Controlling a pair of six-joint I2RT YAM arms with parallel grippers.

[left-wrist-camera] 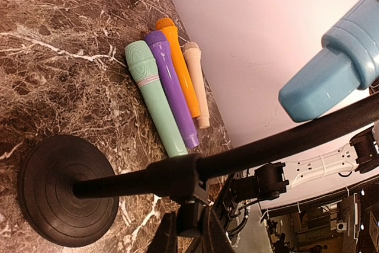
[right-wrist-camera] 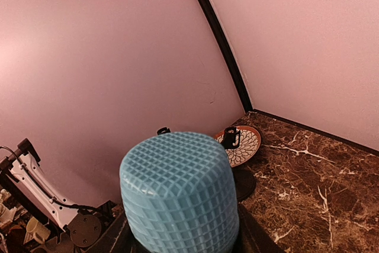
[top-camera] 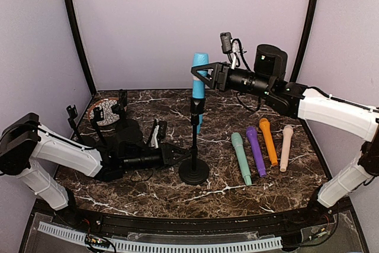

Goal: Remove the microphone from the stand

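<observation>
A light blue microphone (top-camera: 198, 81) stands upright in the clip of a black stand (top-camera: 195, 140), its tail hanging beside the pole just below the clip. My right gripper (top-camera: 202, 74) is shut on the microphone's upper body; in the right wrist view its gridded head (right-wrist-camera: 177, 197) fills the space between the dark fingers (right-wrist-camera: 253, 236). My left gripper (top-camera: 185, 156) lies low over the table, shut on the stand's pole near the round base (top-camera: 194, 172). In the left wrist view this gripper (left-wrist-camera: 192, 220) clamps the pole's collar (left-wrist-camera: 177, 176), and the microphone's tail (left-wrist-camera: 323, 81) shows at the upper right.
Several toy microphones lie side by side right of the stand: green (top-camera: 241, 158), purple (top-camera: 256, 150), orange (top-camera: 267, 141), beige (top-camera: 286, 147). A patterned plate (top-camera: 102, 111) and small black stands (top-camera: 122, 106) sit at the back left. Purple walls close the back and sides.
</observation>
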